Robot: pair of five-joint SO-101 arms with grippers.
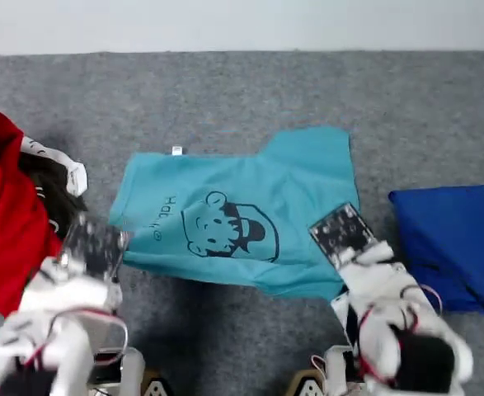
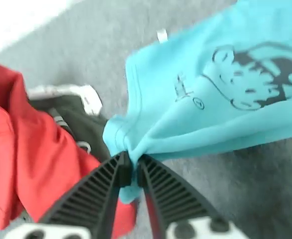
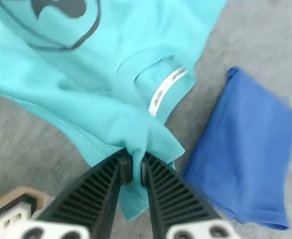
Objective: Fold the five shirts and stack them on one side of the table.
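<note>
The step in hand looks like a lengthwise fold of the teal shirt, which lies spread across the middle of the table with its printed face up. The left gripper is clamped on the shirt's near hem corner, its ribbed black jaws closed flat on a bunched pinch of cloth. The right gripper is clamped the same way on the near edge at the collar end, just beside the neckband with its pale tape. To fold well, I judge both arms should lift together, only high enough to clear the cloth beneath, and carry the near edge evenly across to the far edge. If one side leads, the soft knit will skew or drag on the rough grey felt. The fabric is thin and limp, and it puckers at each pinch, so the fold may need smoothing. A blue shirt, already folded into a flat rectangle, lies just beyond the teal shirt's collar end. Beyond its hem end a crumpled red shirt lies heaped against a dark shirt with white trim.
</note>
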